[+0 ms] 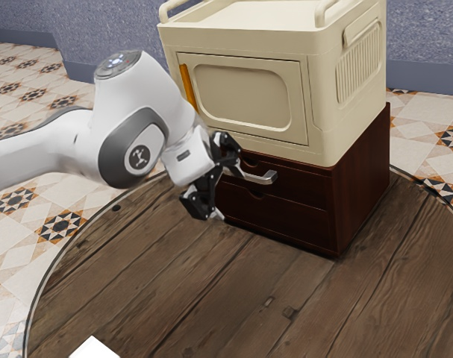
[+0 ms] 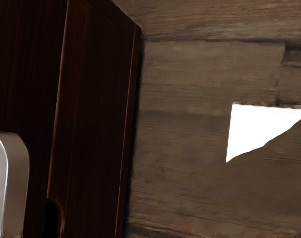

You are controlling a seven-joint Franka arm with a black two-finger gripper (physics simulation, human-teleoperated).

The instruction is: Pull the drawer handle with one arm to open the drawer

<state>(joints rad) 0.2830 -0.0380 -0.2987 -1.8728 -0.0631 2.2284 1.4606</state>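
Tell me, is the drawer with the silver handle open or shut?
Shut: that upper drawer lies flush with the front of the dark cabinet, none of its sides showing.

Soft, even light, pale sheen on the handle (image 1: 267, 177), dim cabinet side (image 1: 362, 175)

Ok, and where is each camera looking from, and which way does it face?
Exterior view: from the arm's side and above, looking down at the round wooden table, the dark drawer cabinet and the cream box on it; my arm enters from the exterior view's left, with the open gripper by the cabinet front.
Wrist view: from my hand, looking down past the drawer fronts to the tabletop, with part of a metal handle at its edge.
Both share the cabinet, that handle and the wood.
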